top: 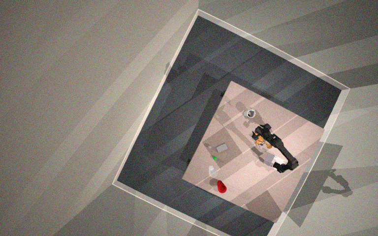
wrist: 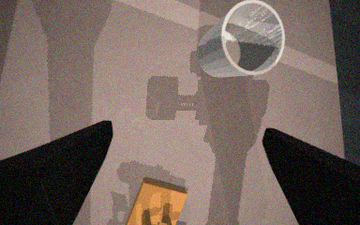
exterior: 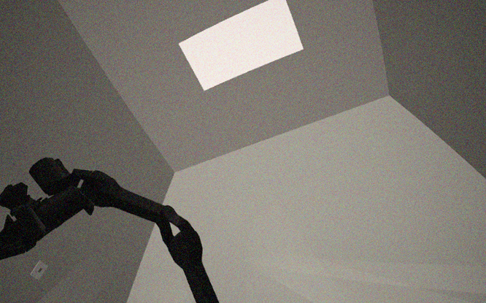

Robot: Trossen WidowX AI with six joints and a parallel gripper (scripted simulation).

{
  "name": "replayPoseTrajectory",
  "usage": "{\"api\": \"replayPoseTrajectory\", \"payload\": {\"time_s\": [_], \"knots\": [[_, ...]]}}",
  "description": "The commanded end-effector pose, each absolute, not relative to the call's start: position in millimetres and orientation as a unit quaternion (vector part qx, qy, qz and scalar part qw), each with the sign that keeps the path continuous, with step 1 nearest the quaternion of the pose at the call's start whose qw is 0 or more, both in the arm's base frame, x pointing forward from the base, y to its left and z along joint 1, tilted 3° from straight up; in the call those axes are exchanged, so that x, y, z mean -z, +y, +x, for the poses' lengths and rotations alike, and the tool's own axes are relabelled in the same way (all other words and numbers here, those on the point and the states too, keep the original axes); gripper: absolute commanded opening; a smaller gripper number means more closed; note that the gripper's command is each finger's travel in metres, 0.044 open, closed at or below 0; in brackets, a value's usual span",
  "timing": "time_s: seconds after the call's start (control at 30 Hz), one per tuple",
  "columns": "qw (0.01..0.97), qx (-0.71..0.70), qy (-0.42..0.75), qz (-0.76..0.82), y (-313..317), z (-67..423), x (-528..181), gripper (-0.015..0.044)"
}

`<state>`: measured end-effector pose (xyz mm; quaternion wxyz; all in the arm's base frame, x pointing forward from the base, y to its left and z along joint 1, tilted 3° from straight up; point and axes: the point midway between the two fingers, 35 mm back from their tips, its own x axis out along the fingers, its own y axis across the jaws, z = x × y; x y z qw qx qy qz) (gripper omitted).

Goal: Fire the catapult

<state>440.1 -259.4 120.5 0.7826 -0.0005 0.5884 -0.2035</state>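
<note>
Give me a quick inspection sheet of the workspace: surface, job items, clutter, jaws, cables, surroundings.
Surface: pinkish table top crossed by shadows, set on a dark floor.
Job's things: white mug upright, no ball seen inside; orange catapult under the arm, only partly visible; ball not identifiable.
Clutter: red cup upright, clear glass, small green object, grey flat block, grey box by the arm's base.
Grippers: gripper jaws wide open, empty, above the table between catapult and mug.
Cables: nothing seen.
Surroundings: plain walls, bright ceiling panel, small wall plate.
</note>
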Motion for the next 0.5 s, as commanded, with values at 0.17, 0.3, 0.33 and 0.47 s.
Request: {"api": "replayPoseTrajectory", "payload": {"time_s": [0.17,0.3,0.33,0.47], "knots": [[0.82,0.264,0.502,0.074,-312,451,-153,0.044],[0.833,0.288,0.46,0.105,-335,453,-171,0.044],[0.837,0.293,0.449,0.113,-341,453,-176,0.044],[0.846,0.315,0.406,0.143,-364,451,-195,0.044]]}}
